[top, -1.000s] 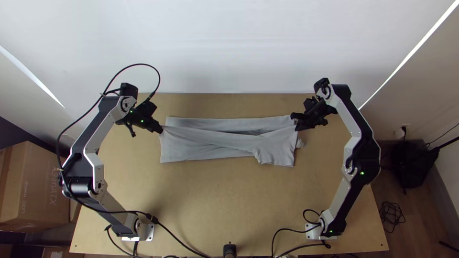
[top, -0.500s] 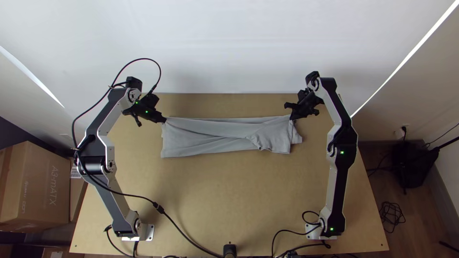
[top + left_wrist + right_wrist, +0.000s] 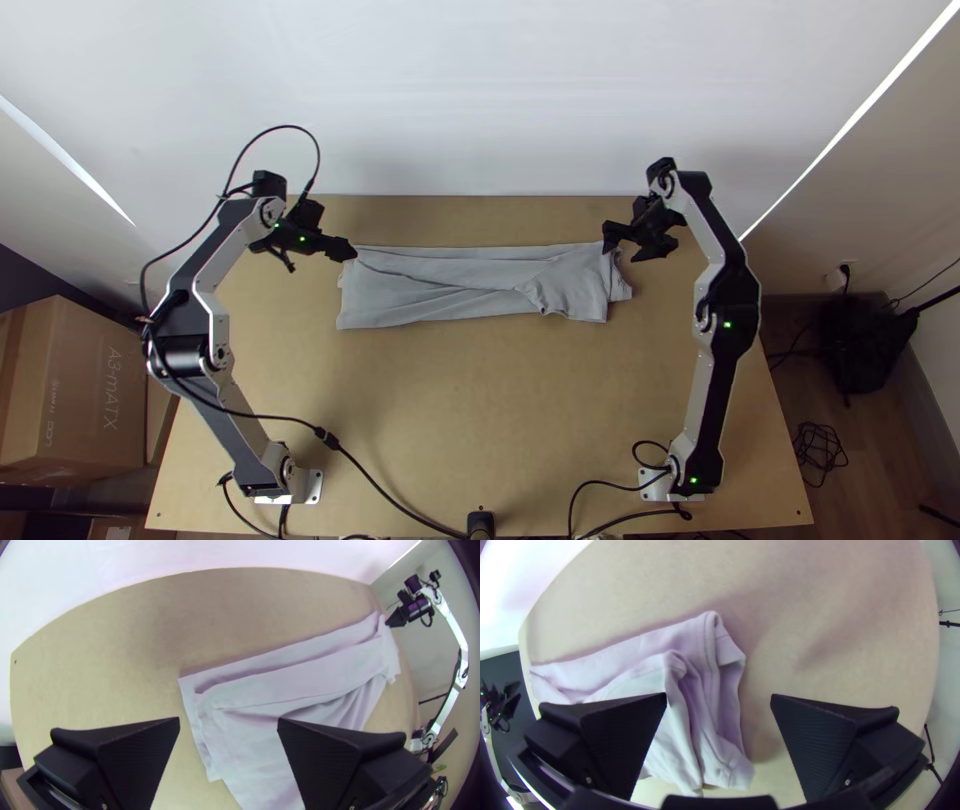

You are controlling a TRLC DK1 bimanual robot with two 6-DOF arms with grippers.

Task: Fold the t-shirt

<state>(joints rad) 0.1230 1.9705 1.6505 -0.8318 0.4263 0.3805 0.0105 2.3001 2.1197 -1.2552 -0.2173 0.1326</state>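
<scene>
Top view: the grey t-shirt lies in a long strip, folded lengthwise (rather creased, with a loose layer slanting along it), on the far half of the wooden table. At its left end, by the far corner, is the left gripper, fingers wide apart; near its right end is the right gripper, likewise spread wide, cloth ungripped.
</scene>
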